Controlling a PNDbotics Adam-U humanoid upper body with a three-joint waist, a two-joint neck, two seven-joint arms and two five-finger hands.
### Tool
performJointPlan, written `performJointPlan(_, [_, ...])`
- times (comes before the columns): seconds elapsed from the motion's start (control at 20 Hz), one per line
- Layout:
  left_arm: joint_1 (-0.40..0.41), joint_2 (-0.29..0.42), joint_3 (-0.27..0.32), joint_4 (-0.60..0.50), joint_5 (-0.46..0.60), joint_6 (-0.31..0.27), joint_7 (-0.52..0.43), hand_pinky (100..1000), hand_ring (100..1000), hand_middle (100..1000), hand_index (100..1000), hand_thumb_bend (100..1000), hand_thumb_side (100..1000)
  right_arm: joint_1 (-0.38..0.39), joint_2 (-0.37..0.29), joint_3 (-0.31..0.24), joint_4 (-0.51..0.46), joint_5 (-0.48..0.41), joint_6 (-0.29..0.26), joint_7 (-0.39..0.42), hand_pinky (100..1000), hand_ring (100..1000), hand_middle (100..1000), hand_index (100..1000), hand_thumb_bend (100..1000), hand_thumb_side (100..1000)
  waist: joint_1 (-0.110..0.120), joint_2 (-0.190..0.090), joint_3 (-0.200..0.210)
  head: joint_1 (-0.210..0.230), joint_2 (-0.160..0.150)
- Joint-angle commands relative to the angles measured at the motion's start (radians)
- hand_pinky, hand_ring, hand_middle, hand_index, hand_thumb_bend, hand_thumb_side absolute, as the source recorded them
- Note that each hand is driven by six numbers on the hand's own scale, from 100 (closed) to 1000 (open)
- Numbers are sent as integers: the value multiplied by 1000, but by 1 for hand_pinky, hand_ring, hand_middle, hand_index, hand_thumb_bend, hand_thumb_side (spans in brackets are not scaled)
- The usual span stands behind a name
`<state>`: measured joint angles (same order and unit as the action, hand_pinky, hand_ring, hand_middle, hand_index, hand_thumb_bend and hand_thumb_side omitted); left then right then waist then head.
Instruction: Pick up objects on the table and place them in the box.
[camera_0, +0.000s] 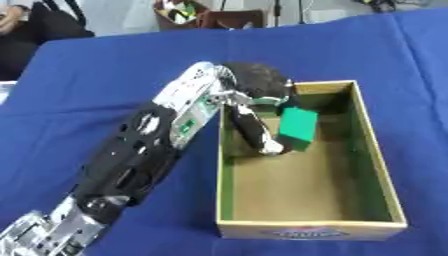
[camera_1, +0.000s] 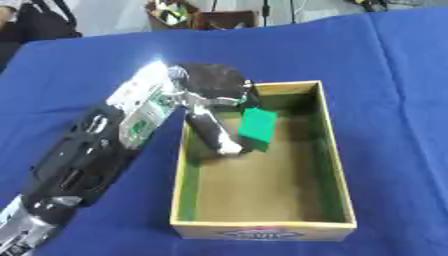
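The left hand (camera_0: 254, 107) reaches in from the lower left over the wooden box (camera_0: 382, 165) on the blue-covered desk (camera_0: 105, 70). A green block (camera_0: 298, 125) sits just beside its fingers (camera_0: 254, 132) inside the box's far end — whether it is pinched or already free, I cannot tell. The right hand is nowhere in sight.

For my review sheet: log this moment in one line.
left hand over box | green block at its fingers, inside box | grip unclear | right hand unseen
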<state>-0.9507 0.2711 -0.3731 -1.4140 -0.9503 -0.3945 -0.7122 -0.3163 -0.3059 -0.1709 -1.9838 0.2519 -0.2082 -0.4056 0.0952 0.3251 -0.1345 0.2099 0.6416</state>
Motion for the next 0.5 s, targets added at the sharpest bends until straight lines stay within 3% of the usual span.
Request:
performJointPlan(0.05, [-11, 1, -1, -6, 5, -100, -125, 649, 817, 841, 1000, 711, 1000, -5, -12, -1, -16, -6, 1, 1, 749, 821, 642, 766, 100, 769, -6, -20, 0, 0, -3])
performJointPlan(0.15, [-7, -4, 9, -11, 3, -100, -157, 644, 814, 837, 1000, 846, 1000, -6, -11, 0, -16, -6, 1, 0, 748, 821, 640, 766, 100, 769, -8, -19, 1, -1, -1])
performJointPlan(0.25, [5, -10, 26, -24, 10, -87, -150, 628, 803, 827, 1000, 912, 1000, -6, -9, -1, -16, -6, 0, 0, 748, 821, 640, 766, 100, 768, -10, -17, 3, -3, 3])
performJointPlan(0.4, [26, -19, 45, -47, 24, -70, -95, 611, 794, 812, 1000, 963, 1000, -6, -7, -2, -16, -6, 1, -1, 748, 822, 640, 766, 100, 767, -12, -14, 9, -3, 9])
performJointPlan(0.5, [44, -21, 60, -76, 32, -64, -32, 595, 786, 804, 996, 935, 1000, -7, -6, -2, -16, -6, 0, -1, 749, 822, 640, 766, 100, 767, -14, -12, 16, -4, 12])
